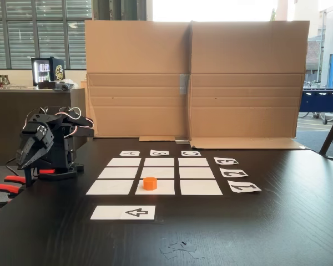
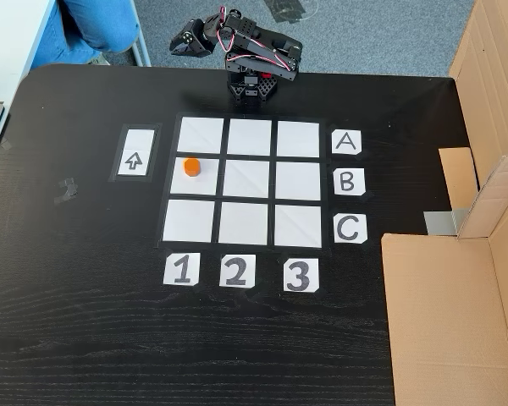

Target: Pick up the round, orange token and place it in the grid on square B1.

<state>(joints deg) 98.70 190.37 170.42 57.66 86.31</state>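
Observation:
The orange token (image 1: 150, 183) (image 2: 192, 167) stands upright on square B1 (image 1: 165, 188) (image 2: 201, 184), the middle square of the row lined up with the "1" card. It sits toward that square's edge nearest square A1. The grid (image 1: 159, 172) (image 2: 249, 178) of nine white squares lies in the middle of the black table. The black arm is folded up at the table edge, well away from the token. Its gripper (image 1: 23, 159) (image 2: 181, 42) points more sideways than down, looks shut and holds nothing.
A white strip with a black arrow (image 1: 122, 212) (image 2: 135, 153) lies beside the grid. A cardboard wall (image 1: 194, 77) (image 2: 457, 296) stands along one side. Orange-handled clamps (image 1: 5, 187) hold the arm's base. A person's leg in jeans (image 2: 97, 21) is off the table.

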